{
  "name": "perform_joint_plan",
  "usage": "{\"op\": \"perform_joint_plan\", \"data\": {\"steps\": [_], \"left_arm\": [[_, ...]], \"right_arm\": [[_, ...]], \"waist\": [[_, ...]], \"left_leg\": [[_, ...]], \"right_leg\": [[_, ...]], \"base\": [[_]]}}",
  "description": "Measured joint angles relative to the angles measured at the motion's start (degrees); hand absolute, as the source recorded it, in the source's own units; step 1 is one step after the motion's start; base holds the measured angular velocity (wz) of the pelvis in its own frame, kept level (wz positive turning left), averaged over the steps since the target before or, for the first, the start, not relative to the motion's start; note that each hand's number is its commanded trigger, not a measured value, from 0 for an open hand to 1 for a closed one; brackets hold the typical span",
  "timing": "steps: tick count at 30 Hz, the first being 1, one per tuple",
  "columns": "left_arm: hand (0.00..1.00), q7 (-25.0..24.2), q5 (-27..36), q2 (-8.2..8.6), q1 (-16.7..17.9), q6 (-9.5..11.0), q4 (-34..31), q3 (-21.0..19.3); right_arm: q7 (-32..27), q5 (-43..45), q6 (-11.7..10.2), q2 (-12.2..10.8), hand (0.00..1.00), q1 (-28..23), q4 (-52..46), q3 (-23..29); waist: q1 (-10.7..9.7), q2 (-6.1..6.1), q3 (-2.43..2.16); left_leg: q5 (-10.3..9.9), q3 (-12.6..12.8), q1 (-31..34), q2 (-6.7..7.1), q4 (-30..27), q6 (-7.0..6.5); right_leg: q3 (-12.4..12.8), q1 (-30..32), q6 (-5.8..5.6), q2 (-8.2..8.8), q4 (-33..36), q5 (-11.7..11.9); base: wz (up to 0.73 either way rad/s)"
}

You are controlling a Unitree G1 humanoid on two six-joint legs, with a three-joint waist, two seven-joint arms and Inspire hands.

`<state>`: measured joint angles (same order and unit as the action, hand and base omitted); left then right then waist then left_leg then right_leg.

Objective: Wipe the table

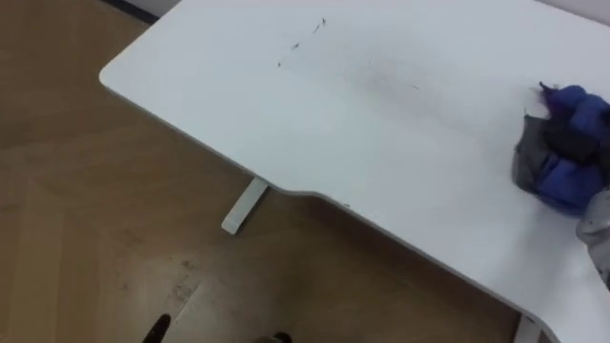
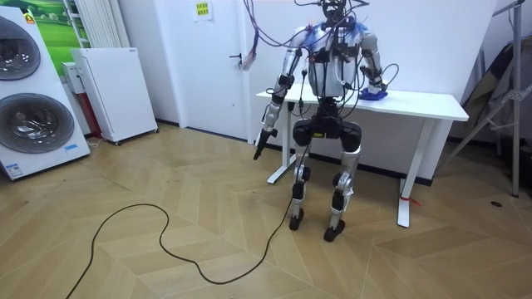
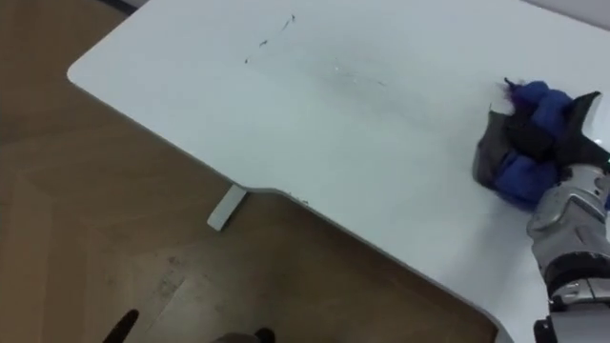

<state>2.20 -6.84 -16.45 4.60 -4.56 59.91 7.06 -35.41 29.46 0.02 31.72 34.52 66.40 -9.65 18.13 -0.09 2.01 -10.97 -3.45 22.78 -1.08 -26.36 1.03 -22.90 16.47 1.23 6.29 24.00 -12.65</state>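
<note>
A white table (image 1: 381,133) fills the upper part of the eye views, and I stand at its front edge. A crumpled blue cloth (image 3: 524,176) lies a little right of the table's middle. My right hand (image 3: 564,205) rests on the cloth with dark fingers (image 3: 536,135) curled into its folds. Small dark marks (image 1: 307,36) show on the tabletop toward the far left. In the room view my left hand (image 2: 264,139) hangs down beside my hip, left of the table, fingers straight and holding nothing.
The table's white foot (image 1: 245,205) stands on the wooden floor below the front edge. In the room view a white cabinet (image 2: 112,91) and stacked washing machines (image 2: 29,91) stand at the left wall, and a grey stand (image 2: 499,100) is at the right.
</note>
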Motion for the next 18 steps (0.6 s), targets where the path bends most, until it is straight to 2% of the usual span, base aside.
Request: {"op": "perform_joint_plan", "data": {"steps": [2, 4, 6, 9, 12, 15, 18], "left_arm": [[0.0, -0.4, 0.0, 0.07, -0.8, 0.0, 0.5, 0.0], [0.0, -0.7, 0.0, 0.12, -0.9, 0.0, 0.7, 0.1], [0.0, -0.8, 0.1, 0.11, -0.2, -0.1, 0.1, 0.1], [0.0, -0.8, 0.6, 0.01, 1.6, -0.4, -0.4, 0.0], [0.0, -0.8, 2.4, -0.15, 3.8, -0.5, -1.6, -0.2], [0.0, -0.8, 2.5, -0.55, 5.1, -0.2, -3.3, -0.4], [0.0, -0.7, 2.3, -1.25, 5.3, -0.2, -3.0, -2.5]], "right_arm": [[1.0, 0.5, 1.4, 0.0, 1.0, 3.7, 0.3, -2.7], [1.7, 0.4, 1.6, 0.0, 1.0, 5.9, 0.4, -4.2], [1.6, 0.2, 1.3, 0.2, 1.0, 7.4, 0.4, -4.8], [1.0, -1.2, 0.6, 1.3, 1.0, 8.0, 0.5, -4.8], [1.0, -2.9, -1.6, 2.7, 1.0, 7.7, 1.7, -4.7], [0.4, -6.4, -3.6, 4.3, 1.0, 3.9, 2.6, -2.8], [0.4, -7.9, -5.3, 4.6, 1.0, -2.3, 5.6, 2.8]], "waist": [[1.0, 0.43, 0.12], [1.5, 1.09, 0.51], [2.2, 1.46, 0.67], [2.4, 1.66, 0.57], [1.3, 1.6, 0.53], [-0.3, 0.95, 0.36], [-3.1, -0.54, -0.39]], "left_leg": [[0.1, 0.4, 0.6, -0.32, 0.0, 0.15], [0.2, 0.8, 0.6, -0.52, 0.4, 0.37], [0.6, 1.3, 0.7, -0.56, 1.2, 0.53], [1.2, 1.6, 0.6, -0.4, 2.3, 0.61], [1.4, 1.4, 0.6, -0.13, 2.7, 0.55], [1.6, 1.8, 0.1, 0.03, 2.9, 0.19], [1.8, 1.9, -1.1, 0.31, 3.4, -0.12]], "right_leg": [[1.5, 1.8, 0.59, -0.19, 0.8, 0.4], [2.2, 2.2, 0.73, -0.38, 0.8, 0.5], [2.5, 2.9, 0.9, -0.36, 0.9, 0.6], [2.7, 3.6, 0.97, -0.2, 0.8, 0.5], [1.9, 3.5, 0.84, 0.64, 0.8, 0.2], [0.9, 1.8, 0.34, 0.74, -0.3, -0.2], [0.8, -0.8, -0.26, 0.35, -2.3, -0.3]], "base": [[-0.38], [-0.18], [-0.11], [0.01], [0.15], [0.35], [0.49]]}}
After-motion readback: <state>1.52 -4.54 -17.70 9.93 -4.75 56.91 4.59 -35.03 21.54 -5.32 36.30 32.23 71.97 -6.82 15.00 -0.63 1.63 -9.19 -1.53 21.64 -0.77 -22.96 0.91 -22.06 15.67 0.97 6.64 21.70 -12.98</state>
